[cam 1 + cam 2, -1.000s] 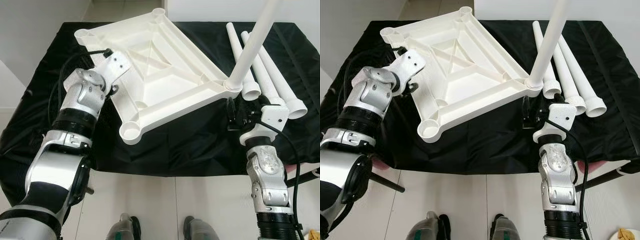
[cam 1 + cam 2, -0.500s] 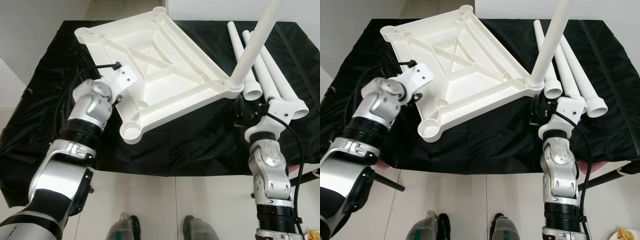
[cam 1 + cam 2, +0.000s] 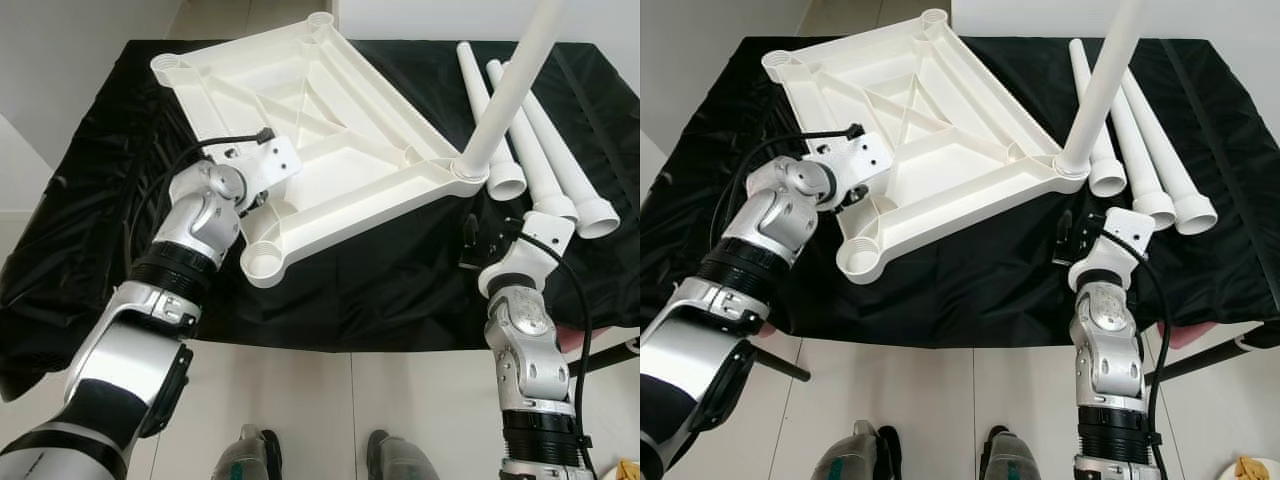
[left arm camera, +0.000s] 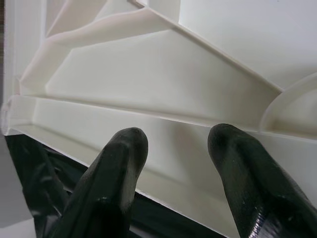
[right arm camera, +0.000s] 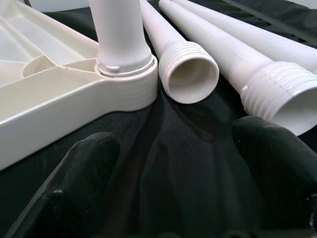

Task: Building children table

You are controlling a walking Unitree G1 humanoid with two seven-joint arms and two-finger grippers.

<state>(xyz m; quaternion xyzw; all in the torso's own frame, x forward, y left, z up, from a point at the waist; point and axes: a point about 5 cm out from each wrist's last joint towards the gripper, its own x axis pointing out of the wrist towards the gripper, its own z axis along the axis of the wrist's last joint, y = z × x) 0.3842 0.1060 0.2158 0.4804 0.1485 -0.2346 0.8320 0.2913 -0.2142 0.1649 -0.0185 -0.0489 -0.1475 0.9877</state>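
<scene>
The white tabletop [image 3: 335, 150] lies upside down on the black cloth, ribs and corner sockets facing up. One white leg [image 3: 510, 90] stands screwed into its right corner socket [image 3: 466, 170]. Three loose legs [image 3: 548, 160] lie side by side at the back right, threaded ends toward me. My left gripper [image 4: 176, 144] is open at the tabletop's left rim, close to the near corner socket [image 3: 262, 258]; the rim lies just beyond its fingertips. My right gripper [image 5: 173, 163] is open low over the cloth, just short of the corner with the mounted leg.
The black cloth [image 3: 380, 290] covers the whole work surface and hangs over its near edge. White floor and my feet [image 3: 250, 455] lie below. A dark rod [image 3: 775, 366] sticks out under the cloth at the left.
My left gripper has slid along the tabletop's left rim toward the near corner socket. My right gripper has drawn back a little from the mounted leg toward me.
</scene>
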